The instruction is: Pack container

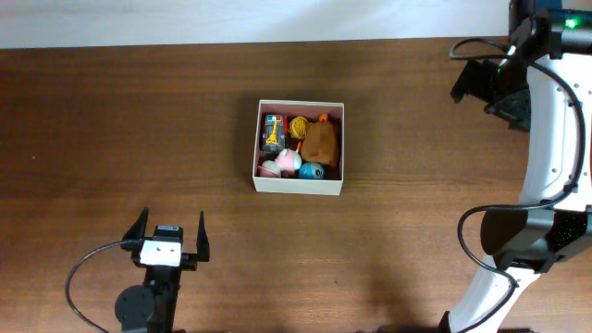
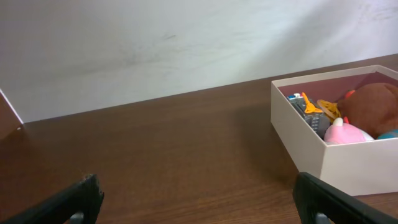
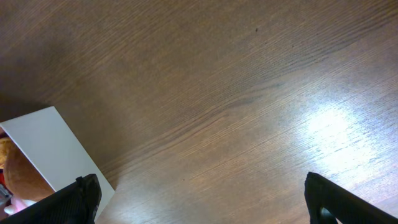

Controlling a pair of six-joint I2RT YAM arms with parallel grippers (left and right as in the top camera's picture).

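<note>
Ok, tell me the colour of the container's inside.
Pinkish-brown inside the container, cream-white outside; clearest in the left wrist view.

Robotics lab setup — wood-grain table (image 1: 139, 139), plain white wall (image 2: 155, 43), 2 cabled robot arms (image 1: 548, 139)

On our left arm, the black two-finger gripper (image 1: 171, 222) has tapered matte fingers (image 1: 141, 225) and a small white block (image 1: 166, 246) behind them; a thin black cable (image 1: 70, 282) loops to a round black joint (image 1: 137, 305). Our right arm wears smooth white curved shells (image 1: 548, 120) between black joints (image 1: 518, 236), with black cables (image 1: 462, 239) and a green light (image 1: 566, 21). The fingertips (image 3: 81, 198) of the right gripper (image 3: 205, 199) are matte black too.
</note>
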